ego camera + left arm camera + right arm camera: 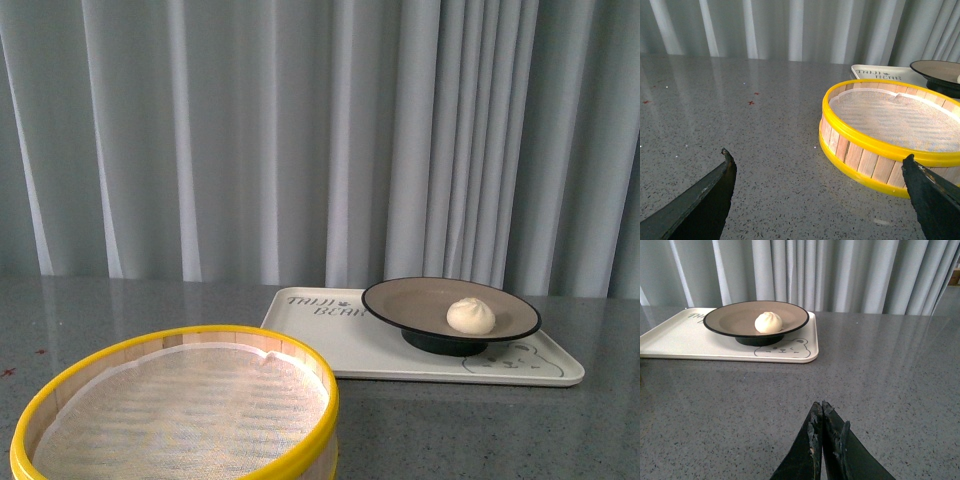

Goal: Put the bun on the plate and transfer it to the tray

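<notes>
Bun on plate, plate on tray. Left tool wide open, right tool closed; both empty. Risk: stray arm motion nudging tray.

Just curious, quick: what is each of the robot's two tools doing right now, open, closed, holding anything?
Left tool: open, holding nothing.
Right tool: closed, holding nothing.

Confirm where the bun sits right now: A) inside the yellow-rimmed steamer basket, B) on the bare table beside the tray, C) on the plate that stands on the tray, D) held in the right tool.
C: the bun rests on the plate, which stands on the tray; the steamer basket holds nothing, and the right tool is shut and empty.
</notes>
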`<action>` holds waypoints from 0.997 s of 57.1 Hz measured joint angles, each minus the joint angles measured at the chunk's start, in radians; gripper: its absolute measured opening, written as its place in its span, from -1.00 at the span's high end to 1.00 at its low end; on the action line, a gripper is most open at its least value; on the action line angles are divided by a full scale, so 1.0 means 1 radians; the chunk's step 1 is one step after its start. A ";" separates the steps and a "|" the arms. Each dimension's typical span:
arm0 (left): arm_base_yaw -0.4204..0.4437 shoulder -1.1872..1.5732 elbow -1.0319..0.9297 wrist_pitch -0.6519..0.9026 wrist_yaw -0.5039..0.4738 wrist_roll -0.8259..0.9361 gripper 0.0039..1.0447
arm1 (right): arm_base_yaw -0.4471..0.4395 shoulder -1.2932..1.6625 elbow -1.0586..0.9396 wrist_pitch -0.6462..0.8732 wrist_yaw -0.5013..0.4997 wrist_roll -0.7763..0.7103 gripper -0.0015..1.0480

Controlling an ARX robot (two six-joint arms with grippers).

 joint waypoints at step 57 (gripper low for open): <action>0.000 0.000 0.000 0.000 0.000 0.000 -0.88 | 0.000 -0.447 -0.062 -0.367 0.000 0.000 0.97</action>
